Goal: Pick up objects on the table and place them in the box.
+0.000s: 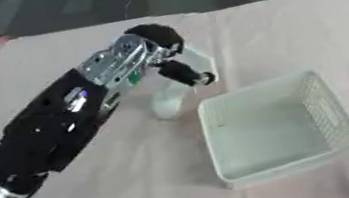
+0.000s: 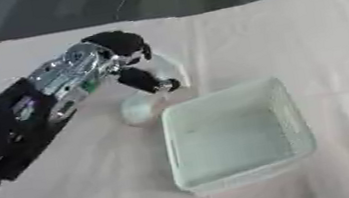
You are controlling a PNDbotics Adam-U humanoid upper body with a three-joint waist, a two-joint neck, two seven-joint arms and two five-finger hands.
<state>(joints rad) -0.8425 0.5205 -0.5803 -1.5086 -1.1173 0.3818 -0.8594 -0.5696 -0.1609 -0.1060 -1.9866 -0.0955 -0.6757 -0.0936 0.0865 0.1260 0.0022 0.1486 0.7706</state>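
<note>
So far the box [image 1: 276, 127] looks empty; your left hand [image 1: 174, 65] hovers over a pale object [image 1: 168, 103] at its 10 o'clock.

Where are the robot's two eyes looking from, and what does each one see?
Left eye view: in the robot's head, looking down at the table; left hand over a pale object beside the white basket.
Right eye view: beside it, same downward look, everything sitting further left.
Both share the left arm, object and basket; no right hand shows.
</note>
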